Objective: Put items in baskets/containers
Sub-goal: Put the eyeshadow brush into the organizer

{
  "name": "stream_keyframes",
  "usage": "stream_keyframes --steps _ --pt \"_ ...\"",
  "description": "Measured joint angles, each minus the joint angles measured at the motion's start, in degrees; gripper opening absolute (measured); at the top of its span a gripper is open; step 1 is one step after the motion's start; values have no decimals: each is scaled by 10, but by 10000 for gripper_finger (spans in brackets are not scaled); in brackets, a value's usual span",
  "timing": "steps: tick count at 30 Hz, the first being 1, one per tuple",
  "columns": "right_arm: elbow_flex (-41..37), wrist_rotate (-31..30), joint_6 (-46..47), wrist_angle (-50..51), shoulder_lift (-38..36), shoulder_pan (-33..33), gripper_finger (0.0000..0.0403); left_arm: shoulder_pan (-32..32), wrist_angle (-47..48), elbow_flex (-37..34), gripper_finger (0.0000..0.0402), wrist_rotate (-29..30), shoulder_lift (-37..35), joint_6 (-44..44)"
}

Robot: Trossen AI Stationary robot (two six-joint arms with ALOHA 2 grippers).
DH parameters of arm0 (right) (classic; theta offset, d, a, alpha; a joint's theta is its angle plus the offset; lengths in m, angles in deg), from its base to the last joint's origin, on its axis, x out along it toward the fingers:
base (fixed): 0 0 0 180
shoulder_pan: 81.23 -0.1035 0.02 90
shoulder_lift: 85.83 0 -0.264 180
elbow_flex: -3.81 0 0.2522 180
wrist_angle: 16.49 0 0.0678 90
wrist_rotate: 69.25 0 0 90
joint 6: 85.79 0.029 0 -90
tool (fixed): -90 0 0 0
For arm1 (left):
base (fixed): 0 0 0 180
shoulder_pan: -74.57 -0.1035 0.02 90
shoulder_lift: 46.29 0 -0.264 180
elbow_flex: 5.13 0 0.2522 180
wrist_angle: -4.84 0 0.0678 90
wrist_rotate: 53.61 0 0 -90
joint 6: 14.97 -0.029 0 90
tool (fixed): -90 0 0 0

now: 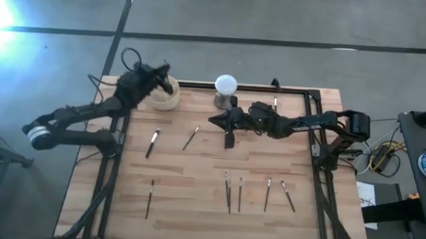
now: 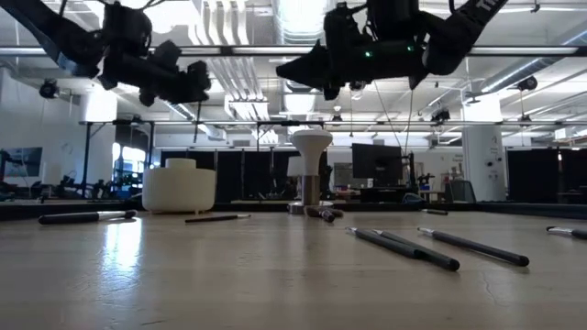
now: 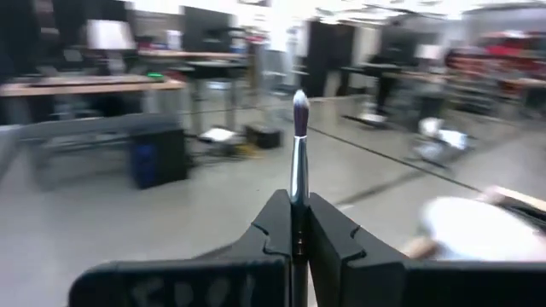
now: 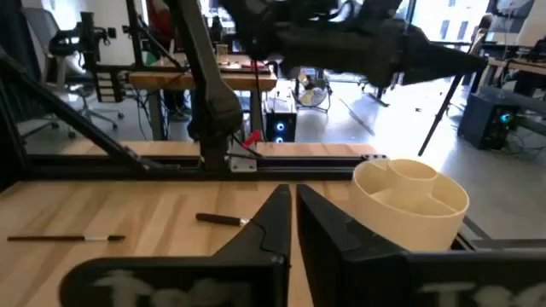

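Gripping light, stiff brush point(image 3: 299, 145) mid-handle, left gripper point(image 3: 293, 223) hovers over cup point(image 1: 167, 96) at 11 o'clock; right gripper point(image 4: 288, 213) clenched empty.

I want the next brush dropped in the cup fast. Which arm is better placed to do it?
Left. Its gripper is already shut on a brush and hangs right by the cup at the table's far left corner. The right gripper is shut, holds nothing and hangs over mid-table.

Pale striped butcher-block wooden worktop point(image 1: 193, 207). Cream round divided cup point(image 4: 411, 201). Dark-handled, purple-tipped makeup brush point(image 3: 299, 153). Black two-fingered left claw point(image 3: 294, 226). White ball on metallic stand point(image 1: 225, 90).
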Motion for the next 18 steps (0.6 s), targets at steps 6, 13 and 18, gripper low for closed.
stream_keyframes --steps 6,13,18 --pt "-42 0 -3 -48 0 5 8 -91 -52 -9 13 0 29 2" --pt "-64 0 -7 -77 0 9 8 -111 -212 -60 13 66 90 -16" --pt "-70 0 -10 -88 -1 9 8 -111 -243 -87 13 86 109 -22"
